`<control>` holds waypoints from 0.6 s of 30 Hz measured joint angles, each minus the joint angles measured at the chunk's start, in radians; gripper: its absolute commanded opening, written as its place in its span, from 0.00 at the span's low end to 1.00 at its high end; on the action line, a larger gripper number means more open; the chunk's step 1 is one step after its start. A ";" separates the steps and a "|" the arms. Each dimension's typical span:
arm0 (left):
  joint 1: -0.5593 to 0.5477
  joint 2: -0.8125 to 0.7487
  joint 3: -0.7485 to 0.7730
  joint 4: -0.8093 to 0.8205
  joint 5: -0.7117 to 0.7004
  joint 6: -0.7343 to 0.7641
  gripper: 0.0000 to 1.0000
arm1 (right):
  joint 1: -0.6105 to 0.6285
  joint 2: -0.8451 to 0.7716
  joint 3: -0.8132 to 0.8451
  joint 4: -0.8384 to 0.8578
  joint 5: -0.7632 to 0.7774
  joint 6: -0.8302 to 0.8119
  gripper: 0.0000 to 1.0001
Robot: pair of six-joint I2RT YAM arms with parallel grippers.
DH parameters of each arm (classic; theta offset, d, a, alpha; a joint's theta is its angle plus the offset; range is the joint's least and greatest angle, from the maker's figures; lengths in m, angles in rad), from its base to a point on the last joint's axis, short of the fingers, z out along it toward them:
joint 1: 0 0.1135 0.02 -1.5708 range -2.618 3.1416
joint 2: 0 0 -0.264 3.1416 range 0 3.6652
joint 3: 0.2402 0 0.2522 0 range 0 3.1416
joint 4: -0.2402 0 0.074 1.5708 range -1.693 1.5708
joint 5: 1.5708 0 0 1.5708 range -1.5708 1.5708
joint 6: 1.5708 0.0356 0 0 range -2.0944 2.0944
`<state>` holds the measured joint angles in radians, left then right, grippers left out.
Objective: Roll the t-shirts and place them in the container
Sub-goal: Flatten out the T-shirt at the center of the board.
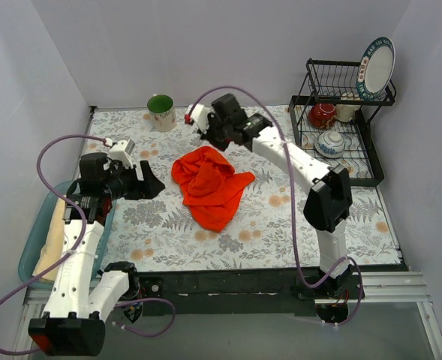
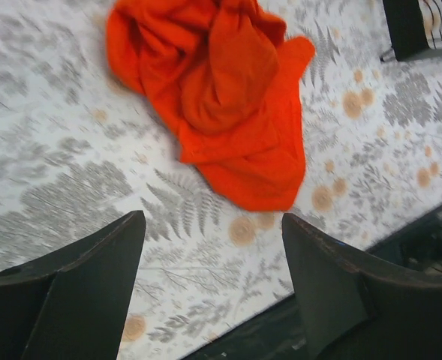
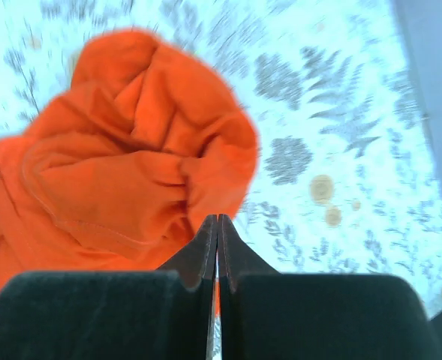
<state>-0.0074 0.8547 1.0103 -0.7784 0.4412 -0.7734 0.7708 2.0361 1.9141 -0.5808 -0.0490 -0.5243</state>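
Note:
A bright orange-red t-shirt [image 1: 208,185] lies crumpled in a heap at the middle of the floral table [image 1: 281,225]. A pale cream t-shirt [image 1: 54,238] sits in the teal bin [image 1: 34,251] at the left edge. My right gripper [image 1: 208,137] hovers just behind the orange heap. In the right wrist view its jaws [image 3: 217,219] are pressed together, the orange t-shirt [image 3: 130,157] just beyond the tips and nothing seen between them. My left gripper [image 1: 151,185] stands open left of the heap. In the left wrist view the left gripper [image 2: 213,247] is over bare cloth, short of the orange t-shirt [image 2: 228,112].
A green mug [image 1: 160,112] stands at the back of the table. A black dish rack [image 1: 359,161] at the back right holds a red cup [image 1: 323,115], a bowl [image 1: 330,142] and an upright plate [image 1: 377,67]. Walls enclose the table on three sides.

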 measured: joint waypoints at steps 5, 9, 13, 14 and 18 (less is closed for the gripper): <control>-0.007 0.126 -0.110 0.043 0.104 -0.113 0.73 | -0.076 -0.126 0.092 -0.051 -0.090 0.045 0.36; -0.009 0.238 -0.145 0.108 0.104 -0.191 0.77 | -0.079 -0.230 0.003 -0.073 -0.139 0.035 0.52; -0.009 0.264 -0.160 0.131 0.093 -0.238 0.79 | -0.060 -0.163 -0.061 -0.124 -0.166 -0.006 0.53; -0.009 0.259 -0.160 0.135 0.093 -0.245 0.79 | -0.056 -0.118 -0.060 -0.134 -0.168 -0.013 0.53; -0.003 0.229 -0.160 0.146 0.095 -0.260 0.79 | -0.056 0.064 -0.057 -0.176 -0.168 -0.034 0.54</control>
<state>-0.0101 1.0836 0.8501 -0.6327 0.5358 -1.0332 0.7151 2.0998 1.8568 -0.7570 -0.2169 -0.5583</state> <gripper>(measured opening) 0.785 0.533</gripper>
